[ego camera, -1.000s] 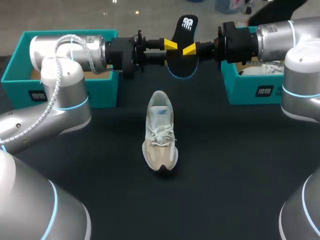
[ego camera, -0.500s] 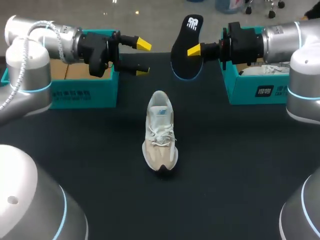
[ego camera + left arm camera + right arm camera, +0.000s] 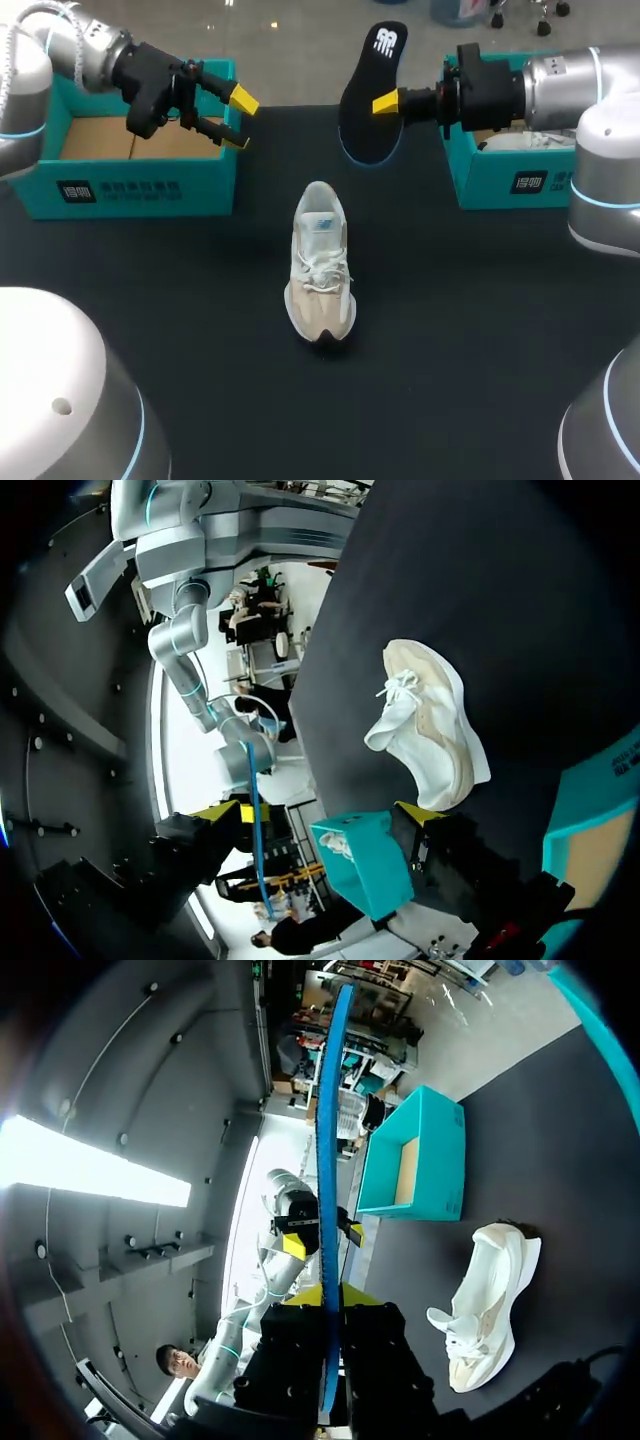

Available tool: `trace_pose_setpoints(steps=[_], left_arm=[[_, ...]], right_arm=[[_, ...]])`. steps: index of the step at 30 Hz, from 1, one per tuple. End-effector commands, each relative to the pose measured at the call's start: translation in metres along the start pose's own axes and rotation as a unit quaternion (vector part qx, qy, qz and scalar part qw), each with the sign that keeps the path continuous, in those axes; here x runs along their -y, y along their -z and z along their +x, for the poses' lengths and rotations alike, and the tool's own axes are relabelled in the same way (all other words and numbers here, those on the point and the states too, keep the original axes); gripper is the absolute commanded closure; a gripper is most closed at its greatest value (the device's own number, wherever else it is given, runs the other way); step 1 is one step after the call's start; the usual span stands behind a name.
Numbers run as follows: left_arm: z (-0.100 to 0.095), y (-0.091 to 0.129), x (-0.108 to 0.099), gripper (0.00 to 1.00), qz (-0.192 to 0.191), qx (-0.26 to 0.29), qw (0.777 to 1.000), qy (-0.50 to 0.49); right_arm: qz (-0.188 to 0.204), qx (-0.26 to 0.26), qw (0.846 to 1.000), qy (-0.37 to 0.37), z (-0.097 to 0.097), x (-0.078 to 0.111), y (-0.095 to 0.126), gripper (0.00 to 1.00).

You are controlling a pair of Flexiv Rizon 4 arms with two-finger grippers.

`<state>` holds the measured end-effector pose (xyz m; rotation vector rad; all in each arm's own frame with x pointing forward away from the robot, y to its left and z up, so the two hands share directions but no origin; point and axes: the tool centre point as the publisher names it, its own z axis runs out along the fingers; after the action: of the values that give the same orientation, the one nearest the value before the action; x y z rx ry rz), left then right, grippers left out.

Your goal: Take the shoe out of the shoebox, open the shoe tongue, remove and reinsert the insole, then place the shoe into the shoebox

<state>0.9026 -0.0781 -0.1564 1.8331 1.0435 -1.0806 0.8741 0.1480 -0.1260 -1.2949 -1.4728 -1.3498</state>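
Observation:
The beige and white shoe (image 3: 320, 265) stands on the black table, toe toward me, its laces tied. High above its heel end hangs the black insole (image 3: 372, 95), nearly upright, and my right gripper (image 3: 388, 101) is shut on its edge. Seen from the right wrist, the insole (image 3: 325, 1150) is a thin blue edge between the fingers of that gripper (image 3: 326, 1297), with the shoe (image 3: 490, 1300) below. My left gripper (image 3: 238, 119) is open and holds nothing, over the right end of the left shoebox (image 3: 130, 185). Its wrist view shows the shoe (image 3: 430, 725) ahead of the open gripper (image 3: 322, 813).
The teal left shoebox is open, with bare cardboard inside. A second teal shoebox (image 3: 500, 182) at the right holds another white shoe (image 3: 515, 141). Black tabletop (image 3: 450, 330) surrounds the shoe.
My left gripper let go of the insole, opened wide and drew back to the left over the left shoebox. The right gripper kept the insole, almost in place.

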Motion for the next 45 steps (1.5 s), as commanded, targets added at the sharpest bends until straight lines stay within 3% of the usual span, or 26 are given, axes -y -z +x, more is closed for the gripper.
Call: trace_pose_setpoints(steps=[1, 11, 13, 22, 28, 32, 45], left_arm=[[0.001, 0.012, -0.002, 0.0, 0.043, -0.043, 0.998, -0.012], [0.014, 0.026, 0.001, 0.0, 0.036, -0.098, 0.995, -0.002], [0.02, 0.03, 0.001, 0.0, 0.018, -0.11, 0.994, 0.001], [0.04, 0.044, 0.004, 0.0, -0.017, -0.103, 0.994, 0.026], [0.054, 0.051, 0.004, 0.0, -0.019, -0.113, 0.992, 0.043], [0.056, 0.051, 0.004, 0.0, -0.024, -0.11, 0.992, 0.05], [0.056, 0.051, 0.004, 0.0, -0.024, -0.11, 0.992, 0.05]], right_arm=[[-0.01, 0.004, 1.0, 0.006, 0.003, 0.006, -0.002, 1.0], [-0.017, 0.007, 0.998, 0.052, 0.006, -0.001, -0.013, 1.0], [-0.021, 0.009, 0.998, 0.066, 0.007, -0.004, -0.016, 1.0], [-0.021, 0.008, 0.989, 0.146, 0.015, -0.016, -0.03, 1.0], [-0.007, 0.019, 0.983, 0.183, 0.022, -0.025, -0.044, 1.0], [-0.018, 0.049, 0.98, 0.191, 0.021, -0.03, -0.049, 1.0], [-0.015, 0.05, 0.982, 0.183, 0.021, -0.03, -0.049, 1.0]])
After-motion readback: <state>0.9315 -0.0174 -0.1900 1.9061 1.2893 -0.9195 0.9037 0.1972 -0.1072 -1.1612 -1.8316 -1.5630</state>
